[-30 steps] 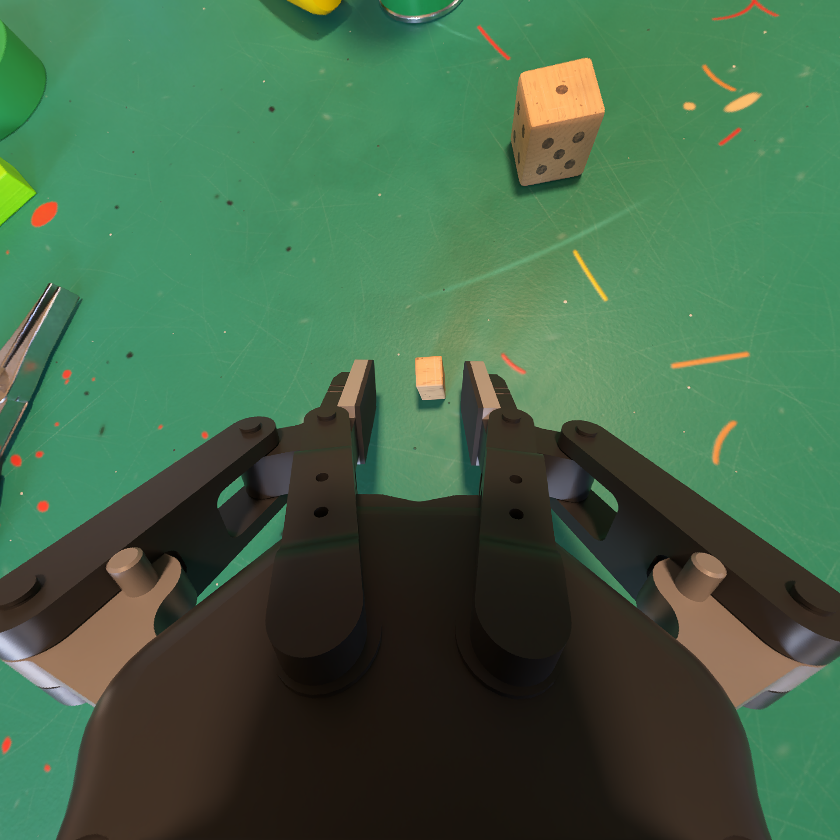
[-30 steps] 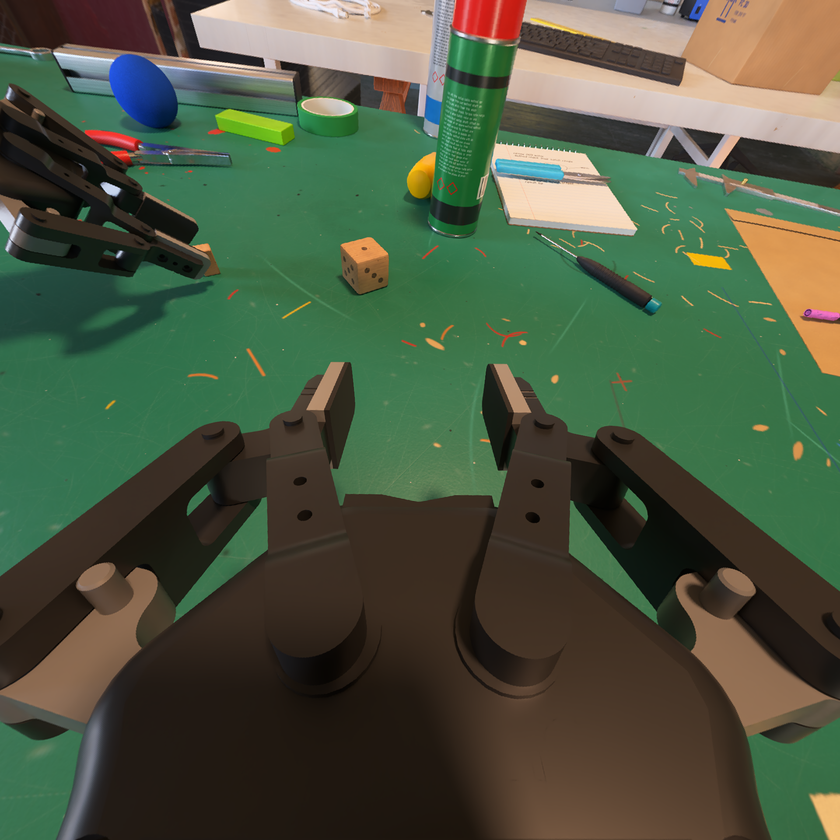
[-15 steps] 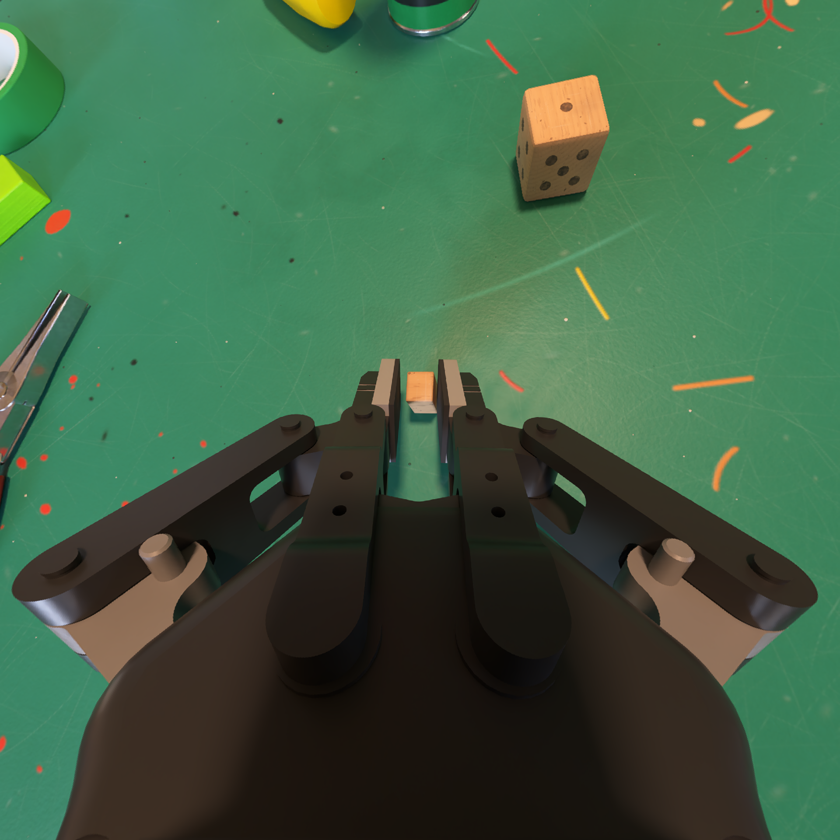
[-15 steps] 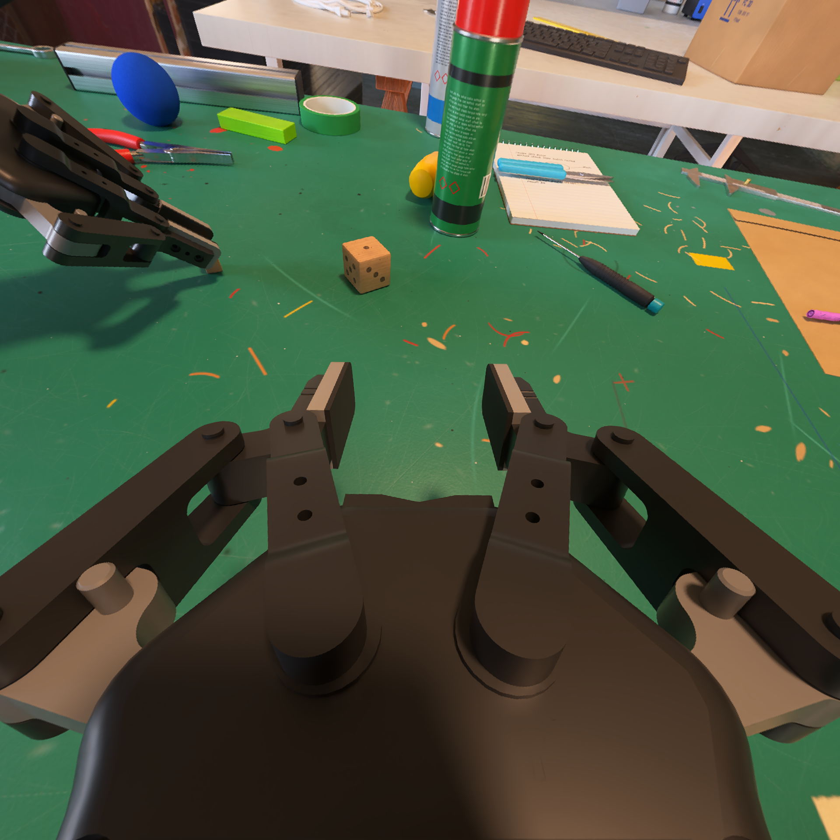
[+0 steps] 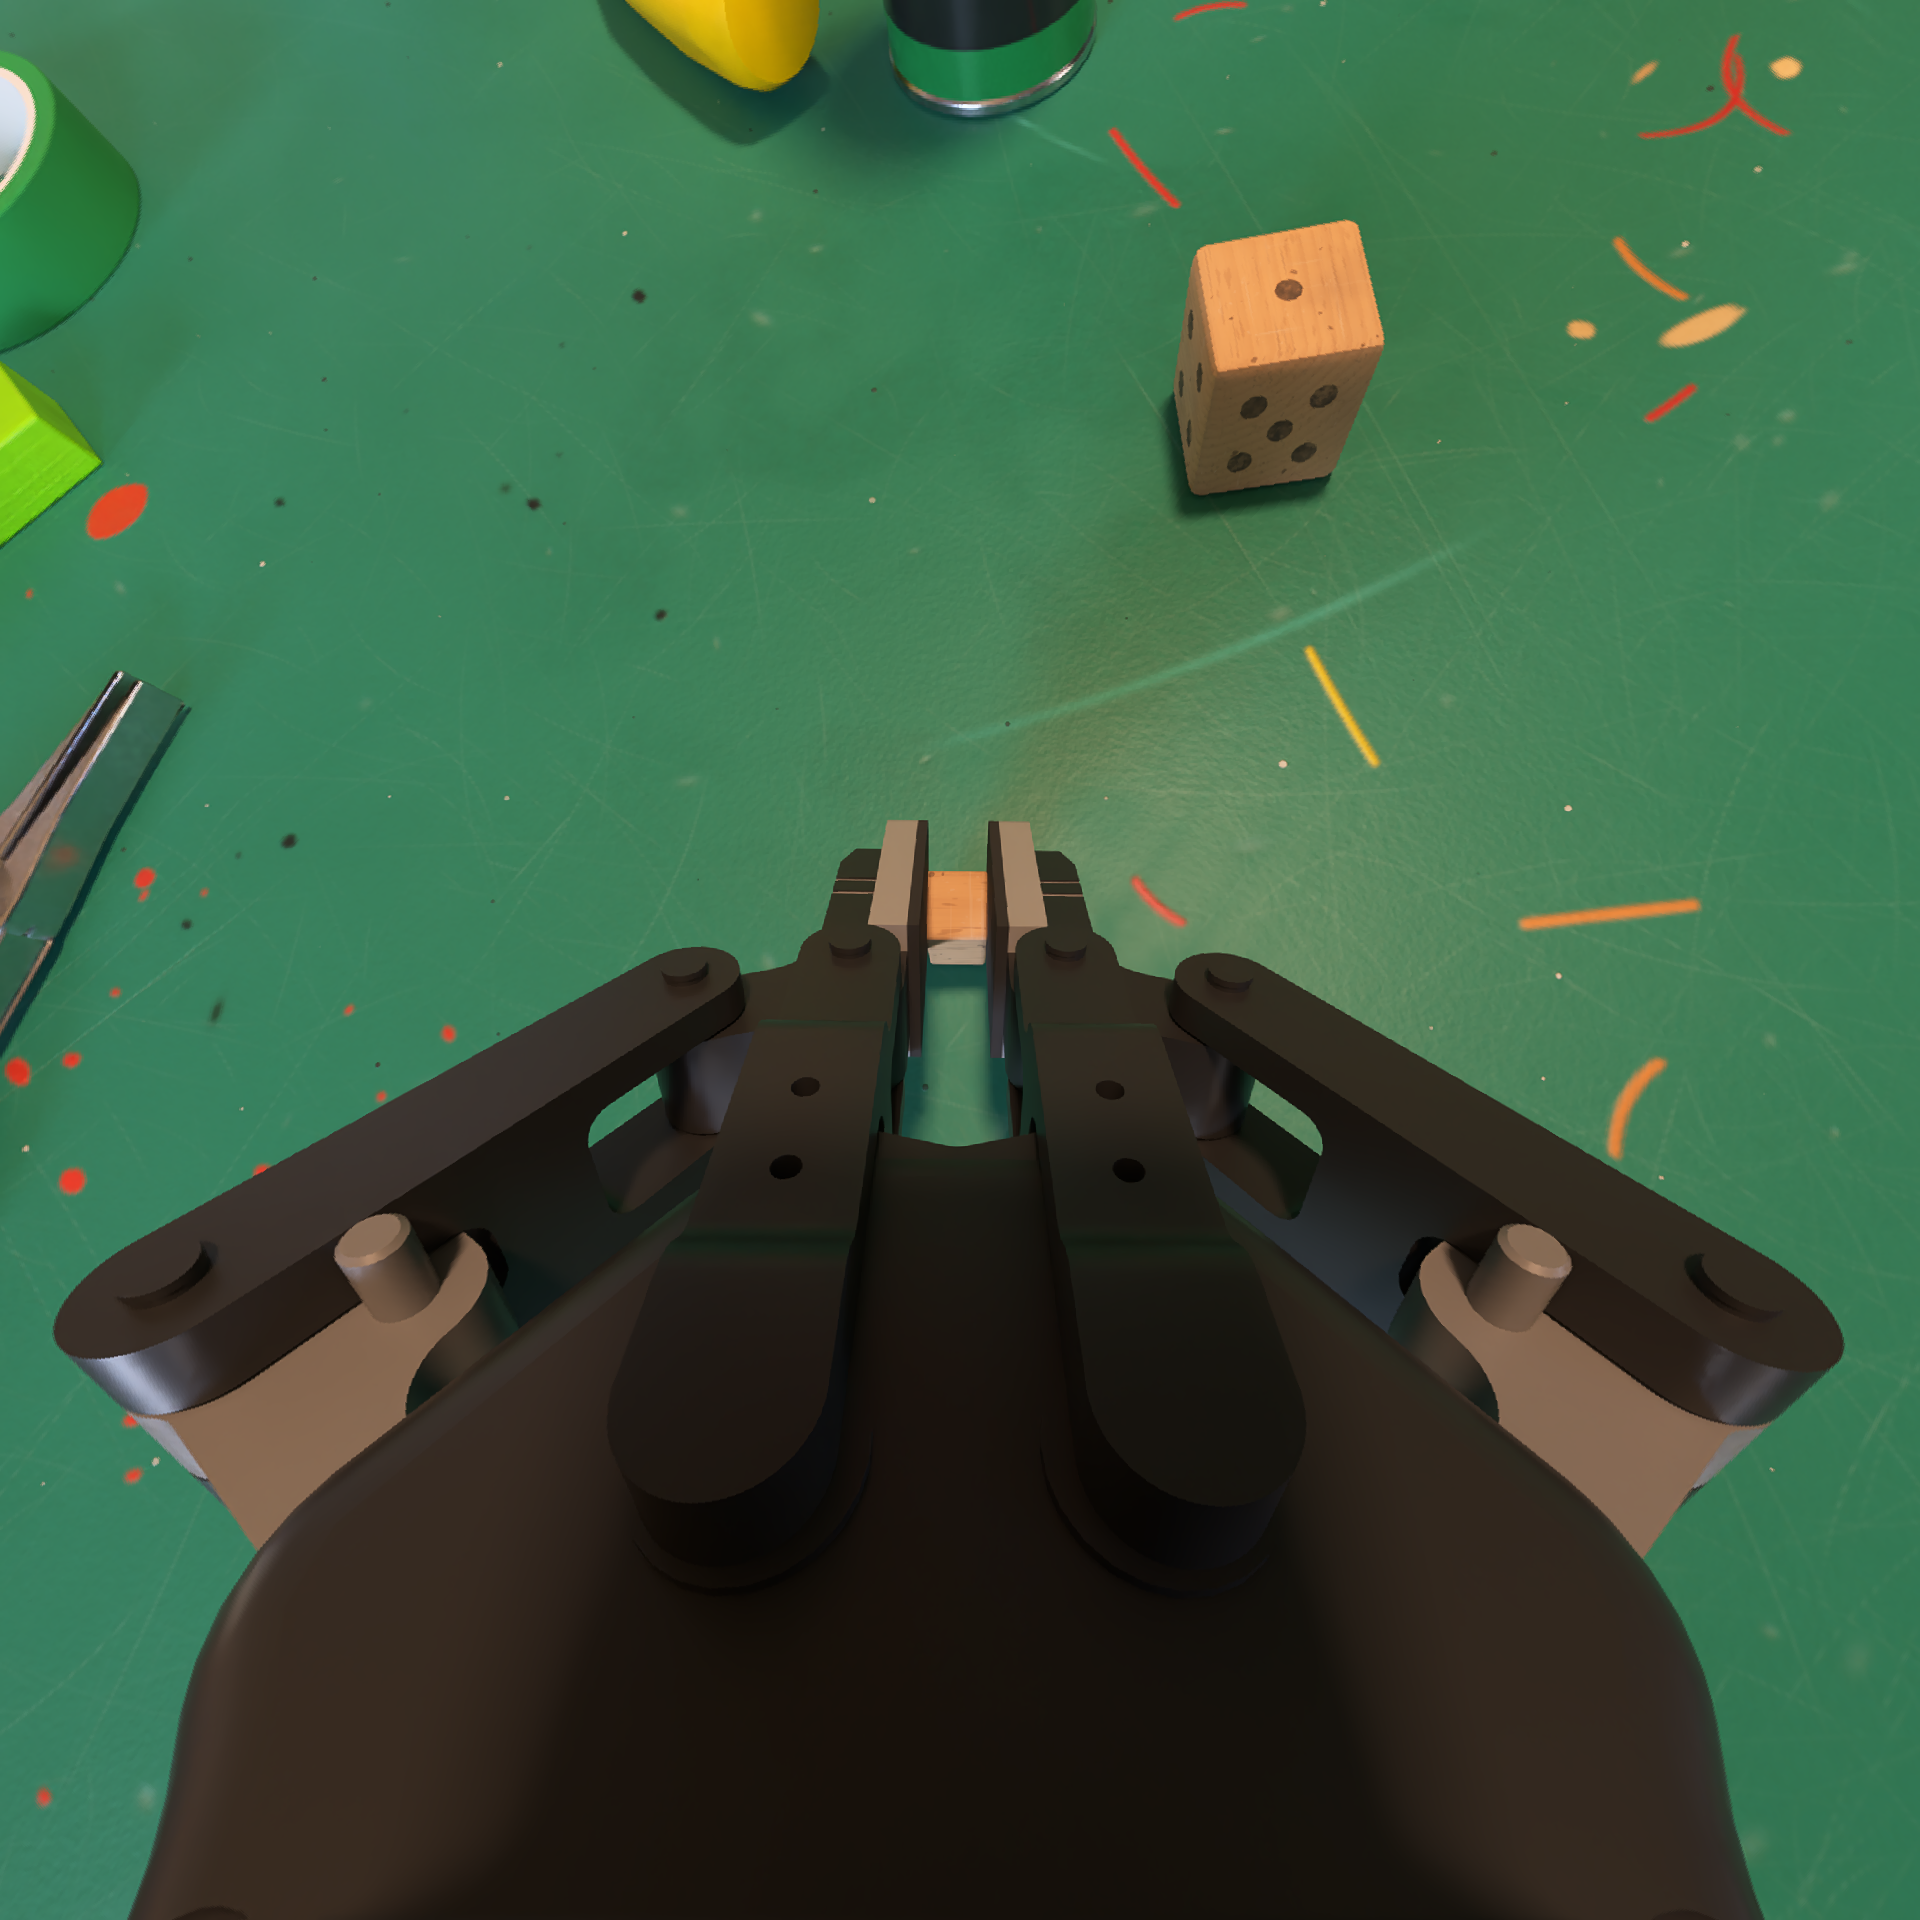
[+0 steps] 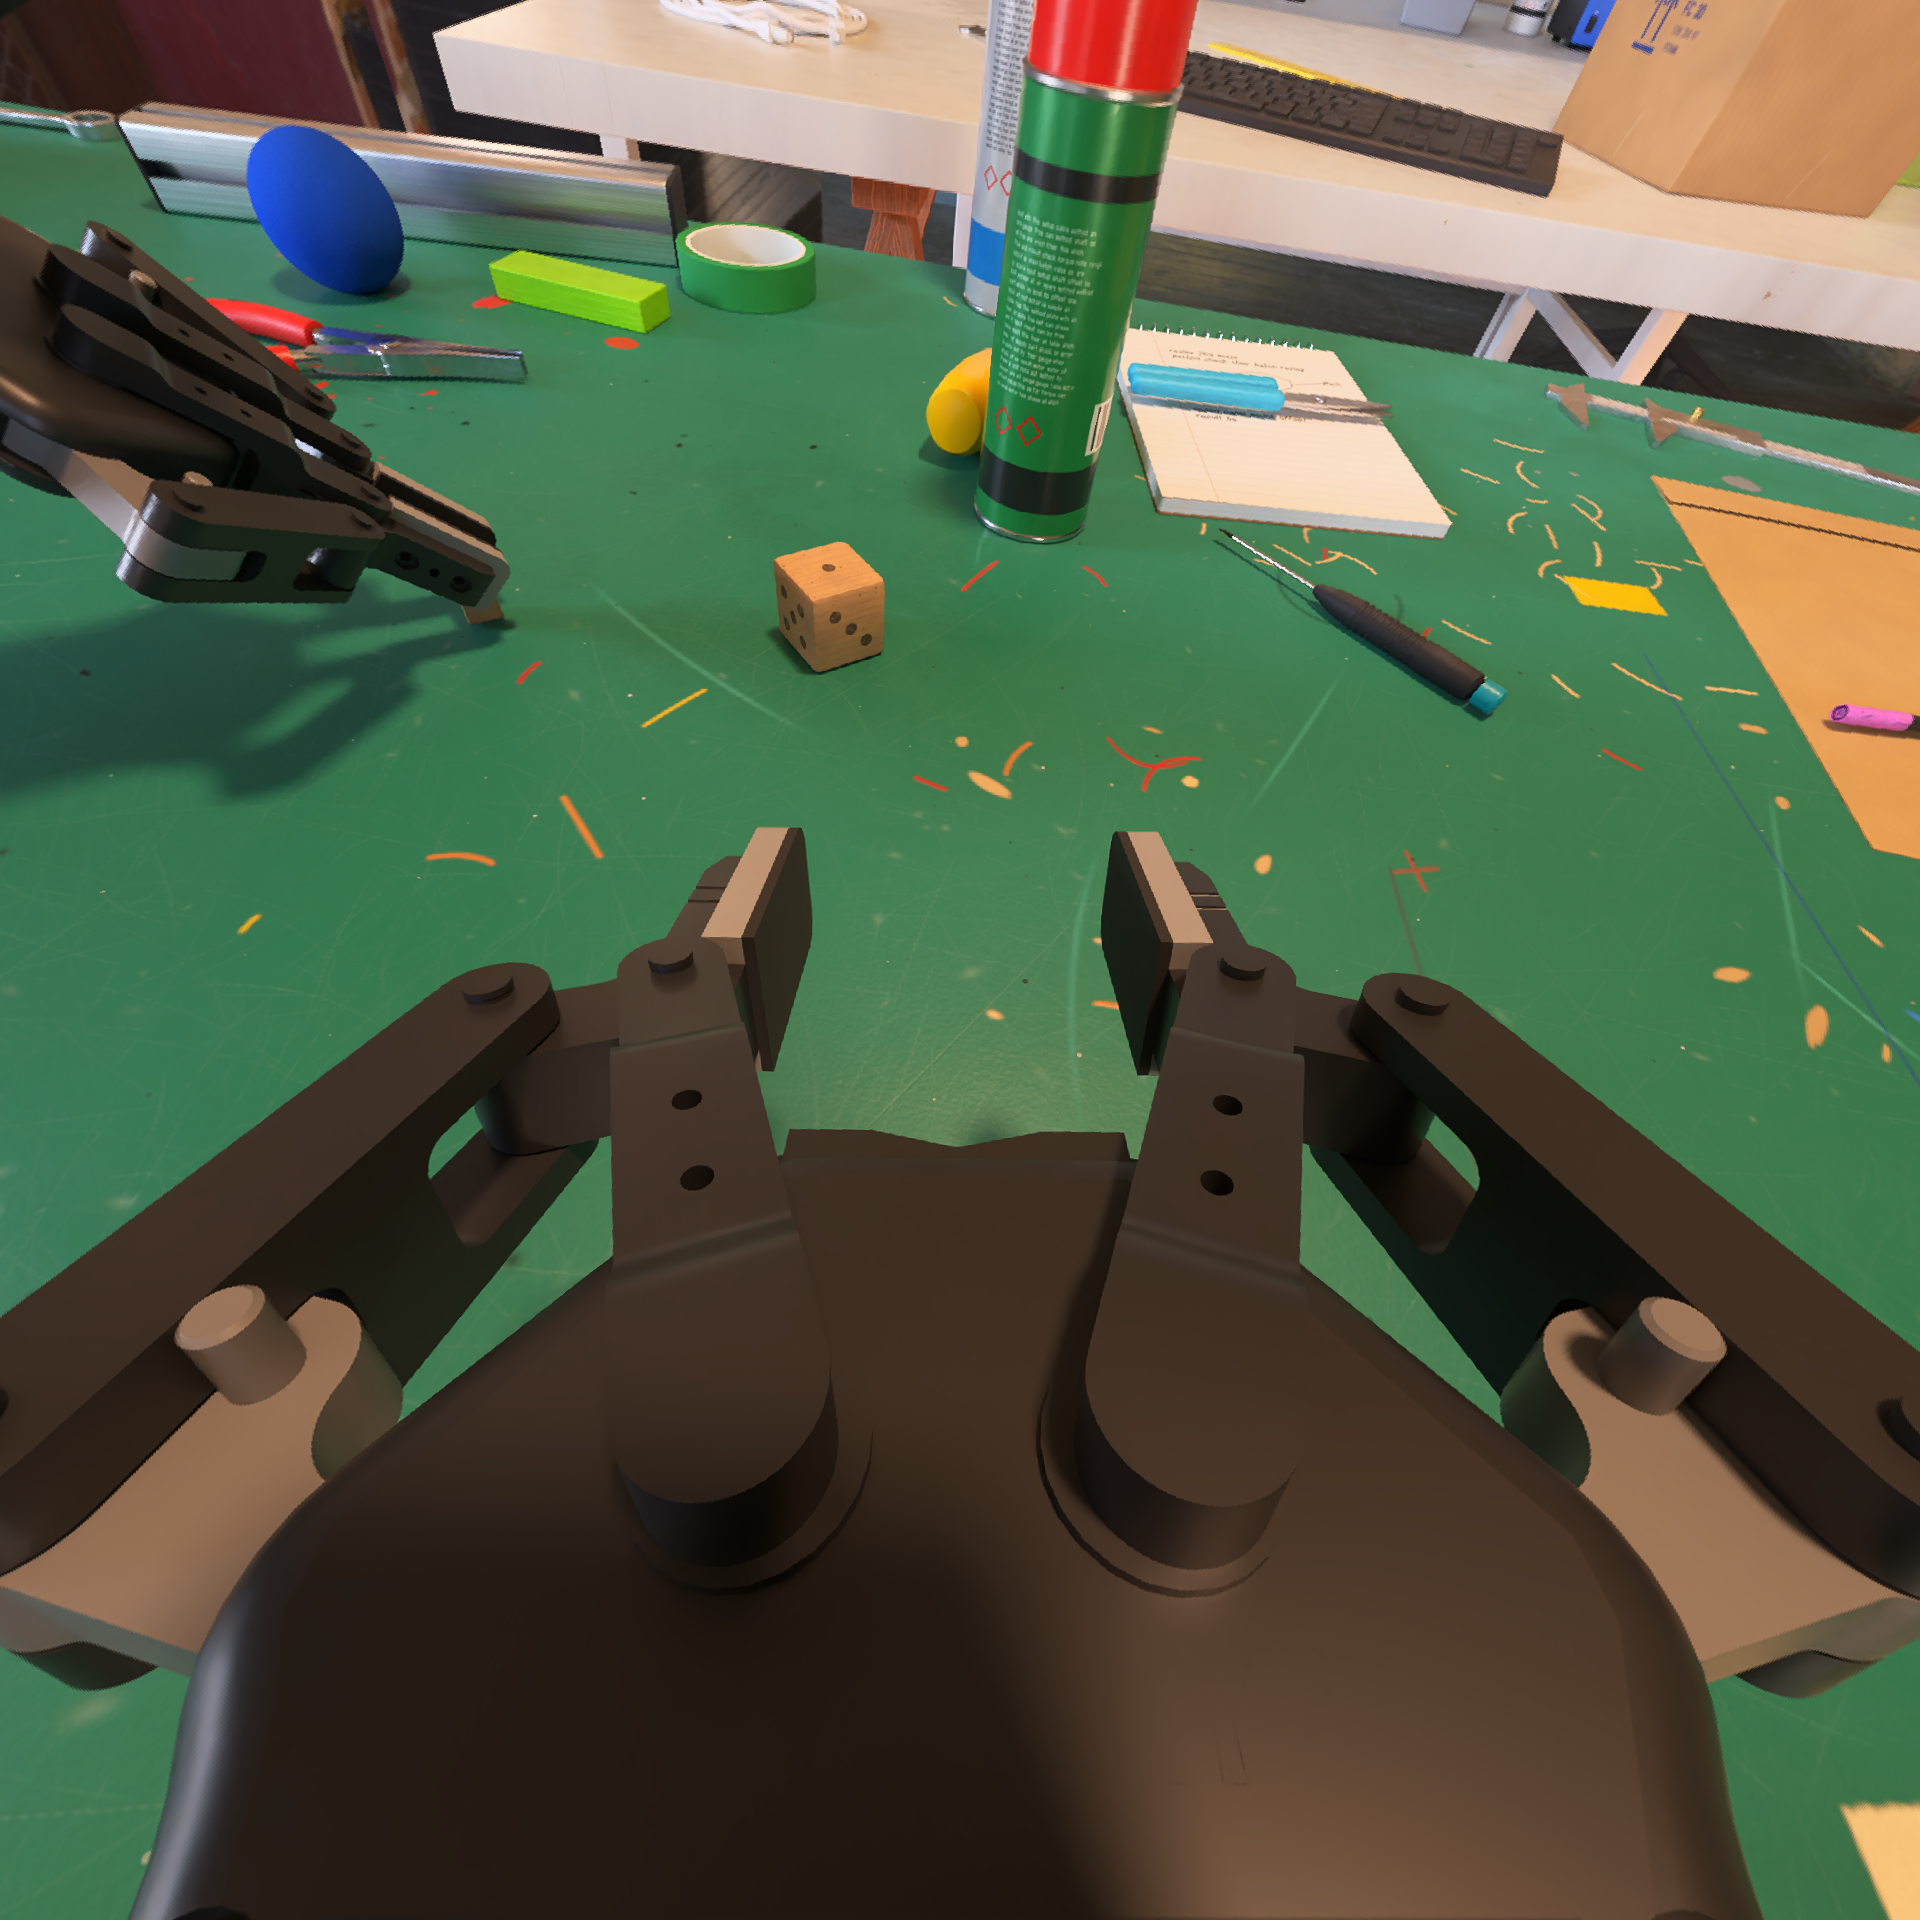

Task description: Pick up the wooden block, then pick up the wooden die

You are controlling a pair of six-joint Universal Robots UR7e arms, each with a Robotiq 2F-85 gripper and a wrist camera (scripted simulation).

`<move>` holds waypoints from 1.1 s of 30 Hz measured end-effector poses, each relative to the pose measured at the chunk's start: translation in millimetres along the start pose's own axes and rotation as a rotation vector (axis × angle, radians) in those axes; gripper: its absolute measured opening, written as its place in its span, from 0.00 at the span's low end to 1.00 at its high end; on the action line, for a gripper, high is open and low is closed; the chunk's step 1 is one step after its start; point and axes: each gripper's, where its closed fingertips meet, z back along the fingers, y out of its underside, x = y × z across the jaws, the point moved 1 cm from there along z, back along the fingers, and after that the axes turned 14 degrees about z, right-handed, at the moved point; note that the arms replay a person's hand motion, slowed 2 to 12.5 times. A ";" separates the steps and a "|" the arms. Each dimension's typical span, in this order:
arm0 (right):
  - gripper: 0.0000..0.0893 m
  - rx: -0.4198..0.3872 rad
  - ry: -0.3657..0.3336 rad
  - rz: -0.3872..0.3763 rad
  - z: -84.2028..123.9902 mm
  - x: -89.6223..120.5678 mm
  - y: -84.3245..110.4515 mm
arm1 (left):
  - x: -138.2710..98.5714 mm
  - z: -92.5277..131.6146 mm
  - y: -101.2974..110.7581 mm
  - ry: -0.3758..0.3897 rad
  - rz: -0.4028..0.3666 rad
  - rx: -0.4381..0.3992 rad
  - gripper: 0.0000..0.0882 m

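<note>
In the left wrist view my left gripper (image 5: pixel 956 883) is shut on the small wooden block (image 5: pixel 956 906), which sits between the two pads just over the green mat. The wooden die (image 5: pixel 1276 358) stands on the mat ahead and to the right. In the right wrist view the left gripper (image 6: pixel 473 597) shows at the far left, low over the mat, with a sliver of the block (image 6: pixel 486 613) under its tips. The die (image 6: pixel 829 606) stands mid-table, ahead and slightly left of my right gripper (image 6: pixel 951 925), which is open and empty above the mat.
A green spray can (image 6: pixel 1070 301) and a yellow piece (image 6: pixel 956 405) stand behind the die. A notepad (image 6: pixel 1273 442), screwdriver (image 6: pixel 1382 634), pliers (image 6: pixel 395 353), green bar (image 6: pixel 577 291), tape roll (image 6: pixel 745 265) and blue ball (image 6: pixel 324 208) lie around. A cardboard sheet (image 6: pixel 1829 623) lies right.
My left gripper's fingers closed from wide open onto the small wooden block, and the gripper rose slightly. The right gripper has stayed still and open.
</note>
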 end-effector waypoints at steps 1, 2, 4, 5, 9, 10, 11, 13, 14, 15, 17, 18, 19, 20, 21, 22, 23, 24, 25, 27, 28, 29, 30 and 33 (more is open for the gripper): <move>0.57 0.000 0.000 0.000 0.1 -0.2 0.1 | -0.1 0.0 0.1 0.001 0.001 0.000 0.11; 0.57 0.000 0.001 -0.001 0.1 -0.4 0.1 | -0.1 -0.1 0.4 0.002 0.001 0.002 0.11; 0.57 0.000 0.001 -0.002 0.3 -0.7 0.2 | -0.4 -0.3 0.9 0.003 0.001 0.005 0.11; 0.57 0.000 0.001 -0.002 0.3 -0.8 0.3 | -0.6 -0.3 0.9 0.004 0.000 0.005 0.11; 0.57 0.000 0.000 -0.003 0.4 -1.0 0.2 | -0.6 -0.1 0.7 0.003 -0.003 0.004 0.11; 0.57 0.000 0.000 -0.003 0.4 -1.0 0.2 | -0.7 -0.1 0.8 0.003 -0.004 0.004 0.11; 0.57 0.000 0.000 -0.003 0.4 -1.0 0.2 | -0.8 -0.2 0.9 0.003 -0.005 0.004 0.11; 0.57 0.000 0.001 -0.003 0.4 -1.0 0.2 | -1.2 -0.3 1.0 0.003 -0.008 0.005 0.11; 0.57 0.000 0.001 -0.002 0.4 -0.9 0.2 | -1.2 -0.2 0.9 0.002 -0.009 0.005 0.11; 0.57 0.000 0.001 -0.002 0.4 -0.9 0.2 | -1.3 -0.2 0.9 0.002 -0.010 0.004 0.11; 0.57 0.000 0.000 -0.001 0.4 -0.6 0.2 | -1.2 -0.2 0.9 0.000 -0.011 0.004 0.11; 0.57 0.000 0.000 -0.001 0.4 -0.5 0.2 | -1.1 -0.2 0.9 -0.001 -0.011 0.003 0.11; 0.57 0.000 0.000 -0.001 0.4 -0.4 0.2 | -1.1 -0.2 0.9 -0.002 -0.012 0.003 0.11; 0.57 0.000 -0.001 -0.001 0.4 -0.3 0.2 | -1.1 -0.2 0.9 -0.003 -0.012 0.003 0.11; 0.57 0.000 -0.001 -0.001 0.4 -0.2 0.2 | -1.1 -0.1 0.9 -0.004 -0.013 0.002 0.11; 0.57 0.000 -0.001 -0.001 0.4 -0.1 0.2 | -1.0 0.0 0.9 -0.005 -0.014 0.001 0.11; 0.57 0.000 -0.001 -0.001 0.4 -0.1 0.2 | -0.7 0.1 0.8 -0.008 -0.014 0.000 0.11; 0.57 0.000 -0.002 0.000 0.5 -0.1 0.2 | -0.5 0.3 0.7 -0.010 -0.015 -0.002 0.11; 0.57 0.000 -0.001 0.000 0.5 -0.1 0.2 | -0.3 0.5 0.6 -0.012 -0.016 -0.004 0.11; 0.57 0.000 -0.001 0.001 0.6 -0.2 0.1 | -0.1 0.9 0.4 -0.016 -0.018 -0.008 0.11; 0.57 0.000 0.000 0.001 0.7 -0.2 0.1 | -0.3 1.1 0.5 -0.017 -0.021 -0.010 0.11; 0.57 0.000 0.000 0.001 0.8 -0.4 0.1 | -0.8 1.2 0.5 -0.016 -0.024 -0.011 0.11; 0.57 0.000 0.001 0.001 0.9 -0.5 0.0 | -1.3 1.3 0.6 -0.016 -0.028 -0.013 0.11; 0.57 -0.001 0.002 0.001 1.3 -0.9 -0.2 | -1.4 2.5 -0.3 -0.020 -0.036 -0.023 0.11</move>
